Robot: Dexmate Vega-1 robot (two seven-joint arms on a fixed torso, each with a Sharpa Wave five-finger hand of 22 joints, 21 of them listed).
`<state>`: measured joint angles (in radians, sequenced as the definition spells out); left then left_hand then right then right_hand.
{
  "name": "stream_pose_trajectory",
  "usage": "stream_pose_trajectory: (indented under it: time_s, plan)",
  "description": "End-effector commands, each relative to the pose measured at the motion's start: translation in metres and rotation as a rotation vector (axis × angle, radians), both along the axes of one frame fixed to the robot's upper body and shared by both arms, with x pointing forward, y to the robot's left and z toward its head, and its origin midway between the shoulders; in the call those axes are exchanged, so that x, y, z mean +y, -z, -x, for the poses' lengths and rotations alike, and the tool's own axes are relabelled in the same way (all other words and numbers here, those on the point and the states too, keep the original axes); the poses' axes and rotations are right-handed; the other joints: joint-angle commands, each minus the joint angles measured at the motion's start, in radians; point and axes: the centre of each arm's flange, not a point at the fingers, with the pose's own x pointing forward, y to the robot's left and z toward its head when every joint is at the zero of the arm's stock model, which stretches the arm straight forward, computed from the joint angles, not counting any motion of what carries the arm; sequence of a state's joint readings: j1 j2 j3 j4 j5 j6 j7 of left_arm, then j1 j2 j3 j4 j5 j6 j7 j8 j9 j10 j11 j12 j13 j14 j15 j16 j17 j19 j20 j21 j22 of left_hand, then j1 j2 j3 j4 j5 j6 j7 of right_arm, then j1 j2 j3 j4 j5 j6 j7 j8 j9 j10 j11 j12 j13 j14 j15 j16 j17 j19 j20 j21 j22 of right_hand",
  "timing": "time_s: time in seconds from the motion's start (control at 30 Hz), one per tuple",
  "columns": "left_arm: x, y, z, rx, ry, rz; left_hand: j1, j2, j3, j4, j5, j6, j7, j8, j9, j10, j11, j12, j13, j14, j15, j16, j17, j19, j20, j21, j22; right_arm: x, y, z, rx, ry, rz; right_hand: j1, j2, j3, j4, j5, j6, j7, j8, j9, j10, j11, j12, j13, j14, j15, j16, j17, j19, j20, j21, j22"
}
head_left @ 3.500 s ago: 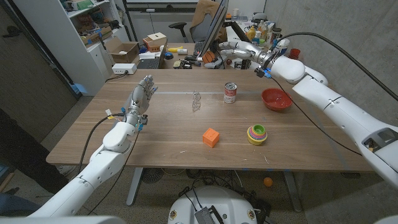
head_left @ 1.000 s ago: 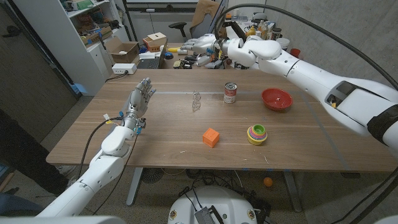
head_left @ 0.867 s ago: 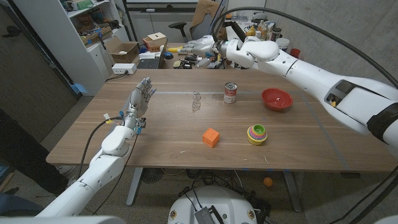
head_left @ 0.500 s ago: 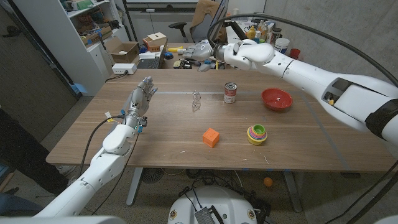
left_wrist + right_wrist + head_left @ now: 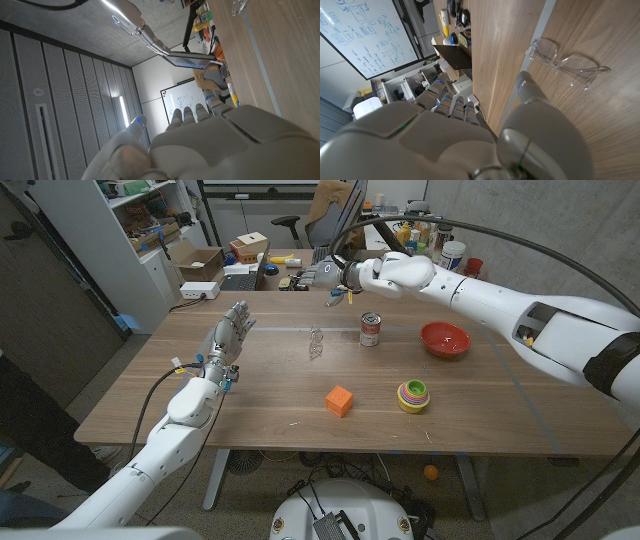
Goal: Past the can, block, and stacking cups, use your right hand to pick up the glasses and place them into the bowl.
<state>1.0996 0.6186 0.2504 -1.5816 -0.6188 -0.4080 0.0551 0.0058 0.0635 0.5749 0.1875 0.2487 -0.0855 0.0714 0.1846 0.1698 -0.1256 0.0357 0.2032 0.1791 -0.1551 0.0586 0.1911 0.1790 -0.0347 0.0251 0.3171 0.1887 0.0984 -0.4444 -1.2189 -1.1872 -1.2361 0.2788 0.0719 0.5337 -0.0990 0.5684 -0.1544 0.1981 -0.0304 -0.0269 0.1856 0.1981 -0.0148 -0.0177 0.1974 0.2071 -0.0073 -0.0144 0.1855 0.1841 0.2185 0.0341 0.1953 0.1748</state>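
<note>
The red round bowl (image 5: 444,339) right of centre holds nothing; the clear-framed glasses (image 5: 316,340) lie below the spread, empty right hand (image 5: 327,277).

Matt brown wood-grain table (image 5: 480,415). Clear plastic glasses (image 5: 566,61), glossy. Metal can (image 5: 371,329) with paper label. Glossy red bowl (image 5: 444,339). Orange block (image 5: 339,400), matt. Bright plastic stacking cups (image 5: 413,394). Right hand (image 5: 332,275) and left hand (image 5: 227,340): smooth grey-white plastic shells.

No legible text, can (image 5: 371,329) label unreadable, whiteboard (image 5: 365,35) scribbles too small
</note>
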Motion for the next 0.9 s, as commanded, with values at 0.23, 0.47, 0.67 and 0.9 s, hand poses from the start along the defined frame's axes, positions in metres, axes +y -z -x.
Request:
stream_pose_trajectory:
  time_s: [0.23,0.47,0.67,0.9]
  plan:
    - [-0.012,-0.008,0.003,-0.015,0.004,-0.010,0.004,0.114,0.002,0.001,0.004,0.004,-0.002,0.000,0.006,0.004,-0.001,-0.001,0.004,0.008,0.002,-0.001,0.002,0.007,-0.001,-0.003,0.001,-0.031,0.029,-0.036,-0.012,0.094,0.122,-0.008,-0.020,-0.013,0.001,0.015,0.002,-0.007,0.010,0.001,0.011,-0.004,0.011,0.003,0.005,-0.014,0.008,0.004,0.014,0.002,0.007,0.001]
    - [-0.017,-0.010,-0.001,-0.015,0.011,-0.013,0.004,0.114,0.002,0.001,0.005,0.005,-0.002,0.000,0.006,0.005,-0.001,-0.001,0.004,0.008,0.002,-0.001,0.002,0.008,-0.002,-0.004,0.001,-0.038,0.037,-0.047,0.001,0.110,0.145,-0.012,-0.025,-0.017,0.002,0.020,0.005,-0.008,0.012,0.002,0.013,-0.004,0.012,0.004,0.006,-0.015,0.009,0.004,0.013,0.003,0.006,0.001]
    - [-0.020,-0.013,-0.004,-0.012,0.012,-0.012,0.004,0.114,0.002,0.001,0.005,0.005,-0.002,0.000,0.006,0.005,0.000,-0.001,0.004,0.008,0.001,-0.001,0.002,0.008,-0.002,-0.004,0.001,-0.042,0.043,-0.053,0.021,0.106,0.154,-0.013,-0.026,-0.018,0.002,0.024,0.010,-0.009,0.014,0.002,0.015,-0.004,0.013,0.004,0.007,-0.016,0.009,0.004,0.012,0.004,0.006,0.001]
    - [-0.020,-0.013,-0.009,-0.003,0.008,-0.007,0.004,0.114,0.002,0.001,0.005,0.005,-0.003,-0.001,0.006,0.005,0.000,-0.002,0.004,0.009,0.001,-0.001,0.002,0.009,-0.002,-0.005,0.001,-0.042,0.060,-0.049,0.062,0.054,0.181,-0.018,-0.031,-0.022,0.004,0.030,0.002,0.000,0.011,0.002,0.012,-0.004,0.013,0.004,0.007,-0.017,0.009,0.005,0.014,0.001,0.006,0.002]
